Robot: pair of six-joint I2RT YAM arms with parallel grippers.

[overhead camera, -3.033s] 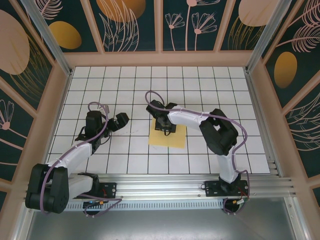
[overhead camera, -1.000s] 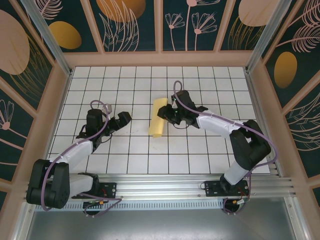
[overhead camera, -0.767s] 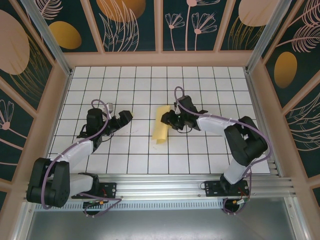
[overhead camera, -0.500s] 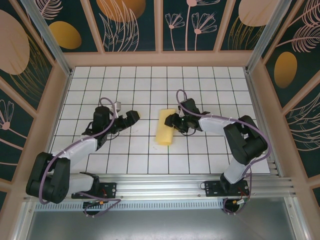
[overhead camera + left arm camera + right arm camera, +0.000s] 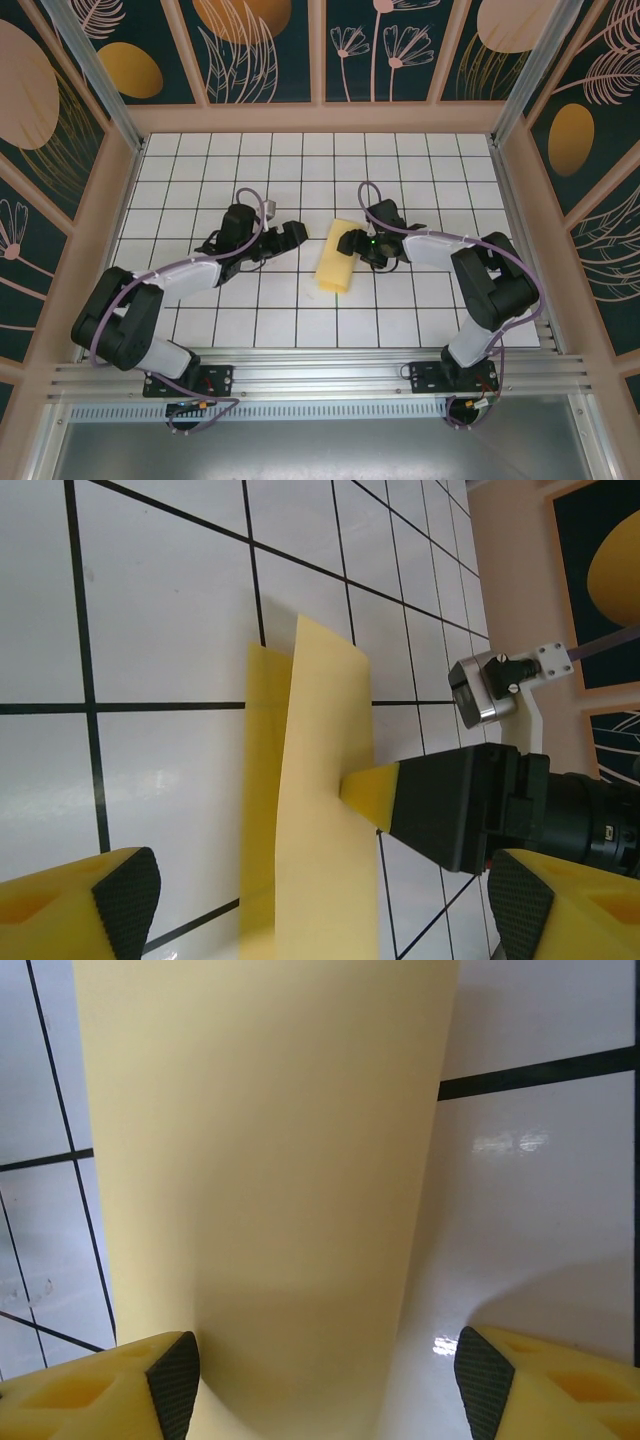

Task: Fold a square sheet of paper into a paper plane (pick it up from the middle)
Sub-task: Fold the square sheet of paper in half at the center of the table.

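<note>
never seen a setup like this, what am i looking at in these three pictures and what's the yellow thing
These are two robot arms bolted at the near edge of a tiled table. Each ends in a two-finger gripper. The wide picture comes from a fixed camera above and behind them. The other two come from small cameras on the wrists, so each shows its own yellow fingers at the bottom.

The yellow thing is a sheet of paper, folded over on itself with the top layer curving up. The right gripper sits at its right edge with its jaws open, and one finger appears to be over the top layer. The left gripper is open, just left of the paper. Neither looks clamped on it.
</note>
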